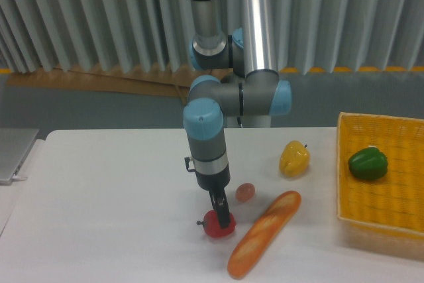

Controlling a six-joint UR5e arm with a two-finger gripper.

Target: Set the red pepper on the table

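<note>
The red pepper is small and glossy, with a short dark stem pointing left. It sits at the surface of the white table, front centre. My gripper reaches straight down onto it, and its dark fingers cover the pepper's top. The fingers look closed around the pepper. I cannot tell whether the pepper rests on the table or hangs just above it.
A long bread loaf lies just right of the red pepper. A small brownish ball lies behind it. A yellow pepper stands farther right. The yellow woven basket at the right edge holds a green pepper. A grey object sits at the left edge.
</note>
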